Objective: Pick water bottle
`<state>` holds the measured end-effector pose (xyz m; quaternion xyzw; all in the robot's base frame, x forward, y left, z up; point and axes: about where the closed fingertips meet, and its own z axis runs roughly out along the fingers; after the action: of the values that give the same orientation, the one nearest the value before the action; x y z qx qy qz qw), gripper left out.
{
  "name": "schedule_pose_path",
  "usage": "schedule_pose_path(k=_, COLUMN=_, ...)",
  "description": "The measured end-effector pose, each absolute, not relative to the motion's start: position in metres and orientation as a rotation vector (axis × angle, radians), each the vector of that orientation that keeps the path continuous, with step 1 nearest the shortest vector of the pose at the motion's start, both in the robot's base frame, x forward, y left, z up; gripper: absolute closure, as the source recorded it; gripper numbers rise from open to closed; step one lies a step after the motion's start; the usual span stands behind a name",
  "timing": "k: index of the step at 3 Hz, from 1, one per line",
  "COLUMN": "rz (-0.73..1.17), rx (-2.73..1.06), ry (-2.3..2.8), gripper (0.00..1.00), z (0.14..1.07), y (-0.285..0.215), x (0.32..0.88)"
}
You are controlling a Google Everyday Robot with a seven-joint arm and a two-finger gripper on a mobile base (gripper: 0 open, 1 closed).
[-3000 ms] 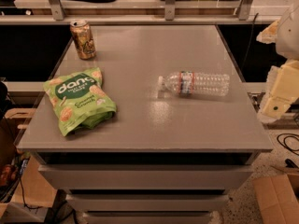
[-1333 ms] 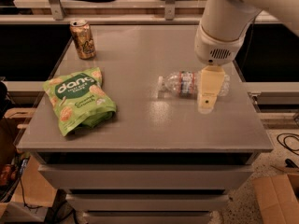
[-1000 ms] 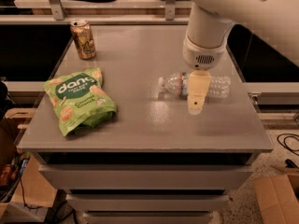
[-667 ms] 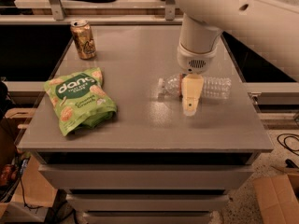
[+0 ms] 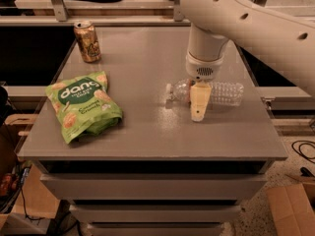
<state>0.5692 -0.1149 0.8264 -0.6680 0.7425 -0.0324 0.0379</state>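
Observation:
The water bottle is a clear ribbed plastic bottle lying on its side on the right half of the grey table, cap pointing left. My gripper hangs from the white arm that reaches in from the upper right. It is over the middle of the bottle and hides its label band. The cream fingers point down toward the table in front of the bottle.
A gold-brown drink can stands at the table's far left corner. A green snack bag lies on the left side. A counter runs behind the table. A cardboard box sits on the floor at the lower right.
The arm has swung in from the right edge and moved left over the bottle. The gripper now sits over the bottle's middle. The bottle, can and bag have not moved.

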Motion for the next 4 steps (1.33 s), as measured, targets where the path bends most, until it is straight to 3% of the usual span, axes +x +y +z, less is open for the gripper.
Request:
schedule_pose_path(k=3, rz=-0.165, rx=-2.059, ry=2.218, gripper=0.87, z=0.869, y=-0.127, x=0.584)
schedule_pose_path(k=4, rz=-0.144, rx=-2.088, ry=2.101, gripper=1.00, z=0.893, y=-0.127, x=0.584)
